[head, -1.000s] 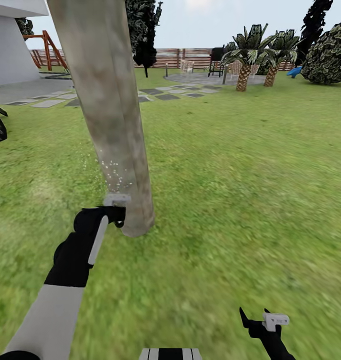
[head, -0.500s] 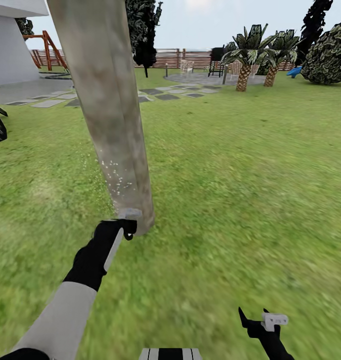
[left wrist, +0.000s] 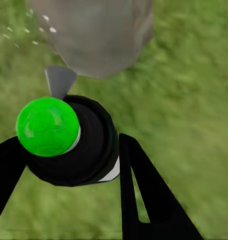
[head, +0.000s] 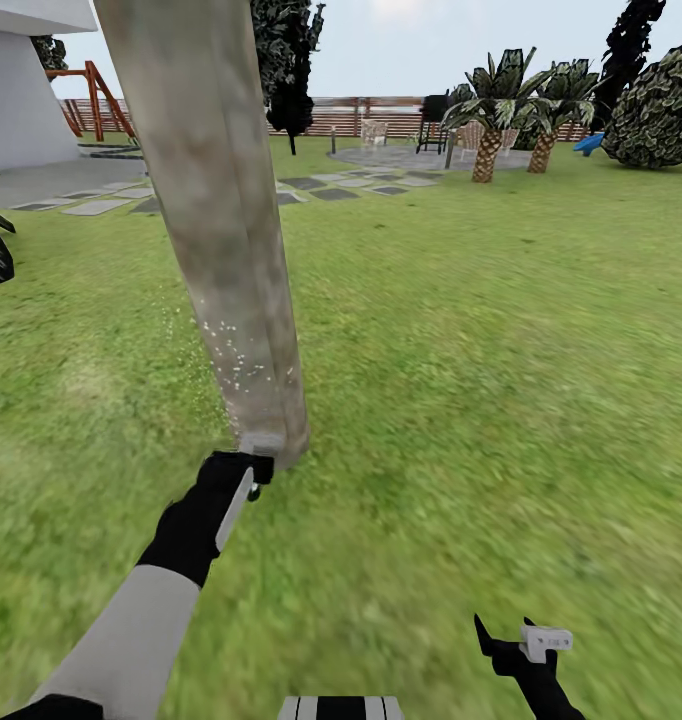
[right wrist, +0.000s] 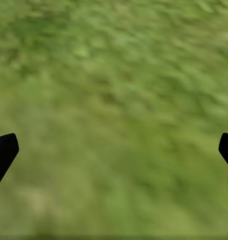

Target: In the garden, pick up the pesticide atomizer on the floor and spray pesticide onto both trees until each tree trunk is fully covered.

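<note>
- Head view showing the thick pale grey-tan mottled tree trunk rising from lower centre-left to the top of the frame, leaning slightly, long axis near vertical, white droplets speckling its lower part.
- Left gripper clamping the small black pesticide atomizer with a green cap, sitting just below the trunk's base, nearly touching.
- Left wrist view placing the trunk directly ahead of the atomizer, the grey nozzle pointing at it, fingers closing round the black body.
- Right gripper idling at lower right, well apart from the trunk, jaws spread wide over blurry green grass lawn.
- Probably needing a sweep a little further down at the trunk's base next.
</note>
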Tool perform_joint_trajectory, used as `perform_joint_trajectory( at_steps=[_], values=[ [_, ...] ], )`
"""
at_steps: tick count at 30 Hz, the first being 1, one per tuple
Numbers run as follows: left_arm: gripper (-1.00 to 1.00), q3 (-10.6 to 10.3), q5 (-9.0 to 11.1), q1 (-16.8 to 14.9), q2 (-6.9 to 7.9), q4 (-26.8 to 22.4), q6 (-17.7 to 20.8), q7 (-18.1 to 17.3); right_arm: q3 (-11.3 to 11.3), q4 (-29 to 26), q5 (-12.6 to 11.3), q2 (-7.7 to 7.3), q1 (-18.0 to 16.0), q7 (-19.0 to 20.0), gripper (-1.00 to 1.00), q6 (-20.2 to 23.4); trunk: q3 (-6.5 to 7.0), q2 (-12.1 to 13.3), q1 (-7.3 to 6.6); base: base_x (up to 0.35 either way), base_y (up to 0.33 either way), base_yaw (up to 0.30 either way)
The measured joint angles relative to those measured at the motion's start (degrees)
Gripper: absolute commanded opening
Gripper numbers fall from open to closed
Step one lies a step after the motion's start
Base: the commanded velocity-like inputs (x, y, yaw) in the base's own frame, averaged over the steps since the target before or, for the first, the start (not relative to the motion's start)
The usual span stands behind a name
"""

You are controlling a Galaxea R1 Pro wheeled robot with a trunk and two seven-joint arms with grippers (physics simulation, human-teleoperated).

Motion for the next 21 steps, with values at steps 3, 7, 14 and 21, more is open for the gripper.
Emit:
perform_joint_trajectory(
  at_steps=[3, 7, 14, 21],
  values=[
    [-1.00, 1.6, -0.1, 0.3, 0.09, 2.2, -0.2, -0.1, 0.0, 0.0, 0.0, 0.00, 0.0, 0.0, 1.00, 0.0, 0.00, 0.0, 0.00, 0.000, 0.000, 0.000],
    [-1.00, 1.8, 0.0, 0.4, 0.10, 2.7, -0.3, 0.5, 0.0, 0.0, 0.0, 0.00, 0.0, 0.0, 1.00, 0.0, 0.00, 0.0, -0.01, 0.127, 0.000, 0.000],
    [-1.00, 1.8, 0.1, 0.5, 0.15, 8.0, -0.7, 3.0, -0.1, 0.0, -0.1, 0.00, 0.0, 0.1, 1.00, 0.0, 0.00, 0.0, 0.00, 0.323, 0.000, 0.000],
    [-1.00, 2.0, 0.0, 4.1, 2.00, 11.5, -10.0, 3.9, 0.0, 0.0, -0.1, 0.00, 0.0, 0.1, 1.00, 0.0, 0.00, 0.0, 0.00, 0.049, 0.000, 0.000]
  ],
)
